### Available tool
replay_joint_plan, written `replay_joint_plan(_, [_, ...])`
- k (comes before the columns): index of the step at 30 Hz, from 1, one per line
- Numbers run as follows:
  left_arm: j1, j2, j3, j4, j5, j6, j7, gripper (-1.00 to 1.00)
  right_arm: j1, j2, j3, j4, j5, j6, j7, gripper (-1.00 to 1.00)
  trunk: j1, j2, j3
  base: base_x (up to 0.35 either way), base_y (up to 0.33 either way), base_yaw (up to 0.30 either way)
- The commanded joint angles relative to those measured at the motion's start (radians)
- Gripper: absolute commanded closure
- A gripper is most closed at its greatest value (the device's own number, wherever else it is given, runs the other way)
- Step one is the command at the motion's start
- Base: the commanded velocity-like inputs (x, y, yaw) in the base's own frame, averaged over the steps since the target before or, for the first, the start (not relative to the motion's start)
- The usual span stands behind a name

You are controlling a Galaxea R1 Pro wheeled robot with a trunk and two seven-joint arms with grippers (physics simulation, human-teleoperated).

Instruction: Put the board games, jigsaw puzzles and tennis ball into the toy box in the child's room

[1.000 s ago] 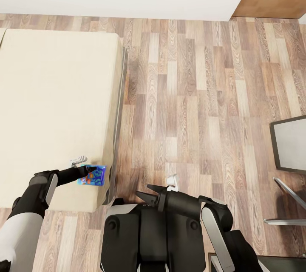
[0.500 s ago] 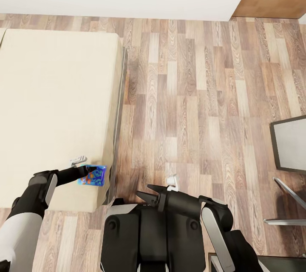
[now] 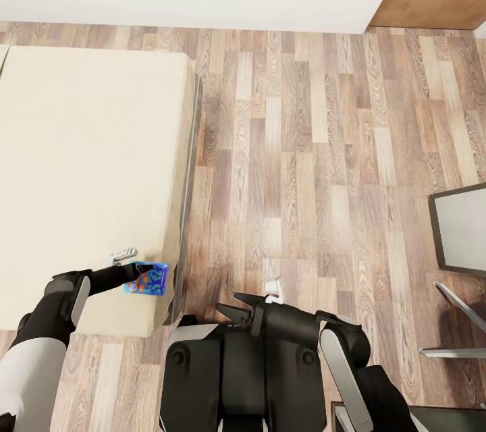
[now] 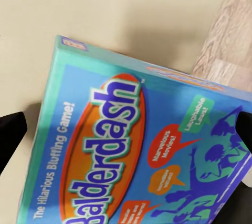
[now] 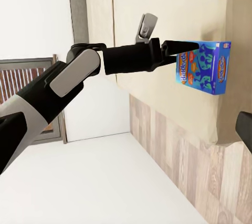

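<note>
— Where is your left arm?

— Stretched out low over the near corner of the bed [image 3: 88,169]. My left claw [image 3: 143,277] reaches the blue board game [image 3: 146,279], which lies at the corner of the beige mattress, close to the edge by the wood floor [image 3: 304,148].

— Is that claw holding it?

— From the left wrist camera the blue board game [image 4: 131,155] lies between my two dark fingers [image 4: 10,134], one at each side of the box. From the right wrist camera the left claw [image 5: 176,50] meets the top edge of the game [image 5: 205,69]. Whether the fingers press it, I cannot tell.

— And the right arm?

— Folded in front of my trunk, above the floor. My right claw [image 3: 233,307] points toward the bed, its two dark fingers spread apart, holding nothing.
</note>
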Motion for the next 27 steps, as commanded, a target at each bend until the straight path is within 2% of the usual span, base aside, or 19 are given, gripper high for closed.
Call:
replay_joint_plan(1, [-0.001,0.0,0.003,-0.001,-0.006,0.005,-0.008,-1.0,-0.001,0.0,-0.001,0.0,-0.003,0.006,0.0,-1.0,0.001,-0.002,-0.001,0.0,0.0,0.0])
replay_joint_plan(27, [0.001,0.0,0.003,-0.001,-0.005,0.005,-0.01,-1.0,-0.001,0.0,-0.001,0.0,-0.003,0.006,0.005,-1.0,0.001,-0.002,-0.001,0.0,0.0,0.0])
